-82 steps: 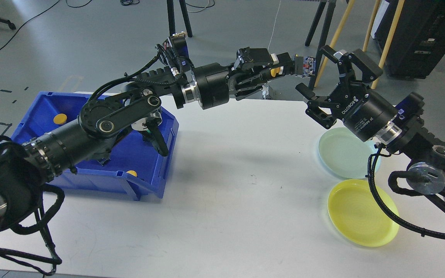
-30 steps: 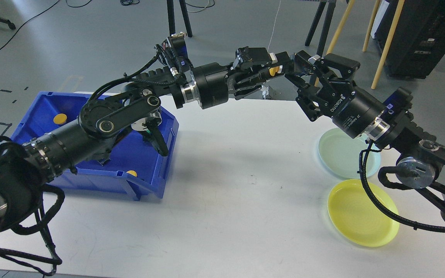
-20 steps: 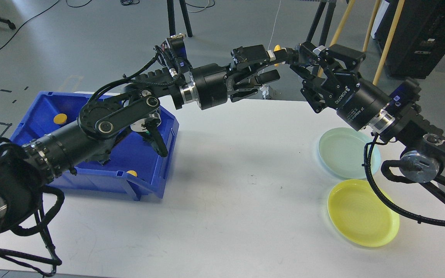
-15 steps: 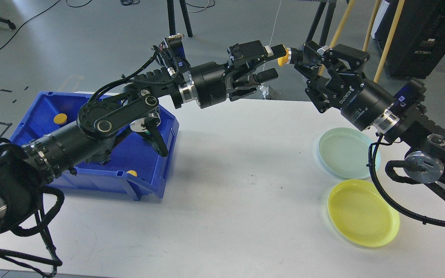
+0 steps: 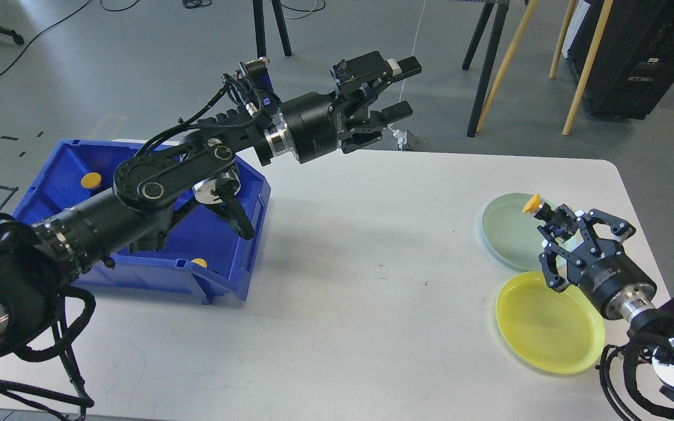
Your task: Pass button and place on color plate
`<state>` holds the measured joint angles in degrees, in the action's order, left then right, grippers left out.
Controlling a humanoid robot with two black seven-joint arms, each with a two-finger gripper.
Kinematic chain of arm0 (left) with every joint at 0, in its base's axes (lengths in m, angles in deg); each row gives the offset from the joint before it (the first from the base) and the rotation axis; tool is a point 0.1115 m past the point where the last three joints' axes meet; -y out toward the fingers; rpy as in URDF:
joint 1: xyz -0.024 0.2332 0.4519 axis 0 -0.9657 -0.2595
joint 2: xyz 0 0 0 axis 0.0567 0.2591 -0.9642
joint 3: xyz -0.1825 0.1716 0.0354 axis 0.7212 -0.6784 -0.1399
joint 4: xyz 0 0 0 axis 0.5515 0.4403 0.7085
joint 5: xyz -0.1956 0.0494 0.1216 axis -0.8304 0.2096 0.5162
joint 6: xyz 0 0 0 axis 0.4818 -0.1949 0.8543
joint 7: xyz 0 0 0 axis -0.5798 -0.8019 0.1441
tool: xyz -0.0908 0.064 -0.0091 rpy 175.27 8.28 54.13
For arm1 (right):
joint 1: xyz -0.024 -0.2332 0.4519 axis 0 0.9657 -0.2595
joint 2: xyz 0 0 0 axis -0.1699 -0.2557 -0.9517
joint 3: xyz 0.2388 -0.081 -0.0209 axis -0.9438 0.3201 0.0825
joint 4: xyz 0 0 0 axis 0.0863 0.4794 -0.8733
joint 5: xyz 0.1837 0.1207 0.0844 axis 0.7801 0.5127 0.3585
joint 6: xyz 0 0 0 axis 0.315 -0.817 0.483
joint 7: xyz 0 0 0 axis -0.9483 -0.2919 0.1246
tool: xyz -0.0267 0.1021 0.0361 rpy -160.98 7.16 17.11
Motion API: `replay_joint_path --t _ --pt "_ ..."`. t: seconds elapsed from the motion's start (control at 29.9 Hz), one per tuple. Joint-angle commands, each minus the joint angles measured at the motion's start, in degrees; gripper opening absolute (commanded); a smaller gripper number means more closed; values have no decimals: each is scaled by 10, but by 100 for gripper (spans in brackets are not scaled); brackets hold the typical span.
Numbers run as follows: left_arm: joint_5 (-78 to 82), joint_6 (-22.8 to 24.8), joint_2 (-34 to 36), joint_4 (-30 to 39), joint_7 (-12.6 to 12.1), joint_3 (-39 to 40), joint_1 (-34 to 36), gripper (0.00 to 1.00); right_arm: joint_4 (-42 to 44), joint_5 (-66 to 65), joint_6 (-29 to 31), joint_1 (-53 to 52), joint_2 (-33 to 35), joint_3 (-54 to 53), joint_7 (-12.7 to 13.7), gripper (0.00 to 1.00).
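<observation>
Yellow button (image 5: pixel 530 204): pinched at the fingertips of the right gripper (image 5: pixel 539 211), held up in the air, seen over the pale green plate's far part.
Right gripper: fingers drawn together on the yellow button; its body angles up and to the left from the table's right front corner, over the gap between the two plates.
Left gripper (image 5: pixel 404 89): fingers spread apart with nothing between them, raised high past the table's far edge, pointing to the right.
Left arm (image 5: pixel 155 187): black, reaches from the lower left across the blue bin and up toward the far edge of the table.
Pale green plate (image 5: pixel 509 231): lies flat on the right side of the table, the farther of the two plates; part of its near edge is hidden by the right gripper.
Yellow plate (image 5: pixel 542 327): lies flat just in front of the pale green plate, its rim close to or touching that plate's rim; which one I cannot tell.
Blue bin (image 5: pixel 226 280): sits on the table's left side, partly covered by the left arm; two more yellow buttons show inside, one (image 5: pixel 90 180) near the far left wall, one (image 5: pixel 199 262) by the front wall.
White table (image 5: pixel 360 292): bears the bin and both plates.
</observation>
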<state>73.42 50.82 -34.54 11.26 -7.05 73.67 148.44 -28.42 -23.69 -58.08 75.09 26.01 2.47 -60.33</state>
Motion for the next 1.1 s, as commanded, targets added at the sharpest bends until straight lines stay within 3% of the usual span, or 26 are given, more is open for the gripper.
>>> replay_joint_path --t 0.0,0.1,0.2,0.27,0.43,0.5,0.53,0.63,0.8,0.94,1.07 --pt "0 0 -1 -4 0 0 0 85 -39 27 -82 39 0 3 49 0" --pt "0 0 -1 -6 0 0 1 85 -47 28 -127 56 -14 1 89 0" --pt "0 0 -1 -6 0 0 1 86 -46 43 -135 69 -34 -2 93 1" --pt "1 0 0 -5 0 -1 2 86 -47 61 -135 71 -34 -3 93 7" --pt "8 0 36 4 0 -9 11 87 -47 75 -140 82 -34 -15 79 52" --pt "9 0 69 11 0 -10 22 87 -47 82 -140 93 -34 -32 69 88" --pt "9 0 84 16 0 -11 32 87 -48 84 -139 100 -34 -41 67 100" --pt "10 0 140 20 0 -36 75 87 -50 90 -135 120 -34 -71 67 100" --pt "59 0 229 19 0 -170 154 88 -73 90 -118 129 -34 -94 69 100" --pt "227 0 306 25 0 -203 171 88 -77 87 -42 118 -34 -151 71 100" --pt "440 0 354 56 0 -205 163 88 -30 82 -31 27 -35 -175 73 100"
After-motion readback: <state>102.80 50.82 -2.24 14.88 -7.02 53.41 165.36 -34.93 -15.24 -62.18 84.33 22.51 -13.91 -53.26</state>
